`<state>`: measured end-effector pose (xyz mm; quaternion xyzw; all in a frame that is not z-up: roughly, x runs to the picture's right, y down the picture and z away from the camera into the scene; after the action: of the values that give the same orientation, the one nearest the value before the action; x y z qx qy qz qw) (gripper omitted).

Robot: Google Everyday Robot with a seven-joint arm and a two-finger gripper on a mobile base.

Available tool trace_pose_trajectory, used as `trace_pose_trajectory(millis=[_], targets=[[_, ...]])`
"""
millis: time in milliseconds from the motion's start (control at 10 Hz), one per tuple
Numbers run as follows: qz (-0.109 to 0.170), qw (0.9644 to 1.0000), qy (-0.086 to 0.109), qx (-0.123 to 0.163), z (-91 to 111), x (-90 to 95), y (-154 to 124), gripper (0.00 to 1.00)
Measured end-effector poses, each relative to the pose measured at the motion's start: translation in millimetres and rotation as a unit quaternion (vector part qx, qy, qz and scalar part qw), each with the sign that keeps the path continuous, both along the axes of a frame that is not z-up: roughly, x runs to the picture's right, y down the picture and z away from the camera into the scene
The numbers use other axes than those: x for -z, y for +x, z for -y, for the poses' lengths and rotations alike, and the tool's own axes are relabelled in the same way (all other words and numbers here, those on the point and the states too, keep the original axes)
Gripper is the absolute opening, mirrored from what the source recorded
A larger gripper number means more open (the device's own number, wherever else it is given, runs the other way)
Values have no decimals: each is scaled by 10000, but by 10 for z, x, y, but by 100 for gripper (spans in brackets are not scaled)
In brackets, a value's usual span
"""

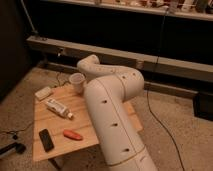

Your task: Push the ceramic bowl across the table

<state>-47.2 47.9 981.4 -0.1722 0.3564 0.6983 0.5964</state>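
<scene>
The table (52, 122) has a light wooden plank top and stands at the left. The green ceramic bowl is not visible; my large white arm (110, 115) covers the table's right half. The arm rises from the bottom, bends at the elbow (127, 80) and reaches left to a wrist section (89, 65) above the table's far edge. My gripper is hidden behind the arm.
On the table are a white cup (77, 81) by the far edge, a white block (43, 92), a white tube (57, 106), a black phone (46, 139) and an orange carrot-like piece (73, 134). A dark wall with a ledge (150, 62) runs behind. Cables lie on the floor.
</scene>
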Motion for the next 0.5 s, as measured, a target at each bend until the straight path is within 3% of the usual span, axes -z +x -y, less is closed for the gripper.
trace_pose_trajectory(millis=[500], targets=[[103,9999,86,-32,111,-60,-24,65]])
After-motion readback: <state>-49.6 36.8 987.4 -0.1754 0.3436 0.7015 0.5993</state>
